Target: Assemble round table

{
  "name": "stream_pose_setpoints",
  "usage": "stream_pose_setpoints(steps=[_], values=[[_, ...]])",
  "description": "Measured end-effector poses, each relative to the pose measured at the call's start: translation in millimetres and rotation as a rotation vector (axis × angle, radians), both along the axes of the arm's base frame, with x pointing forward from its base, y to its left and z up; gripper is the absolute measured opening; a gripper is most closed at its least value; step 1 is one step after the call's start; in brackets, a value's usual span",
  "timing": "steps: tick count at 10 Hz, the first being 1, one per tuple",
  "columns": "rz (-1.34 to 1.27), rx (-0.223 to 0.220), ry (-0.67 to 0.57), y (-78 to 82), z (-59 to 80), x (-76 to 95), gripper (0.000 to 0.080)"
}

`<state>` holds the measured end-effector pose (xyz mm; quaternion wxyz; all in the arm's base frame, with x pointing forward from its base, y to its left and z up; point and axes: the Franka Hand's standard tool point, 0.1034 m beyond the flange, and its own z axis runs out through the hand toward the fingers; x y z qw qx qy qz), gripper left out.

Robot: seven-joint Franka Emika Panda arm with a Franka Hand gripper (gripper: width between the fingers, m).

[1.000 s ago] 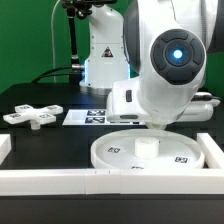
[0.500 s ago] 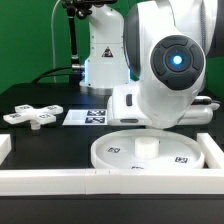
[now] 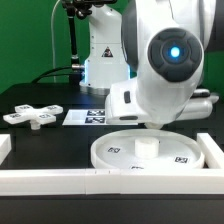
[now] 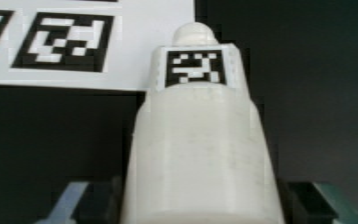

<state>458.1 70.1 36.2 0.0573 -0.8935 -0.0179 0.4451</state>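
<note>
The leg [image 4: 194, 140] hangs in the gripper [image 4: 194, 208], both fingers [image 4: 83, 205] pressed on its flanks, its tagged end just beside the marker board [image 4: 51, 42]. A skewed grip could jam it at the disc [image 3: 100, 158]'s hub. The disc lies near the board, against 2 rails [image 3: 60, 180]. The cross base [image 3: 30, 116] sits beside the board, with bare table around it.

free: bare table [image 3: 50, 145] between cross-shaped base [image 3: 32, 116] and disc [image 3: 120, 140] | blocked: border rail [image 3: 60, 180] along front

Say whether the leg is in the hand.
In: the wrist view shows the leg clamped between the hand's two fingers.
</note>
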Motion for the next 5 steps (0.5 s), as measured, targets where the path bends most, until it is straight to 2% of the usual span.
stream_pose_setpoints(steps=[1,3,4,5], values=[[0.015,0.027,0.007,-2.9,18.1,6.1,0.0409],[0.033,0.049,0.014,-4.6,53.7,24.2,0.0409],[0.035,0.051,0.002,-4.0,55.4,28.0,0.0409],[0.032,0.049,-0.016,-3.7,50.0,29.4,0.0409]])
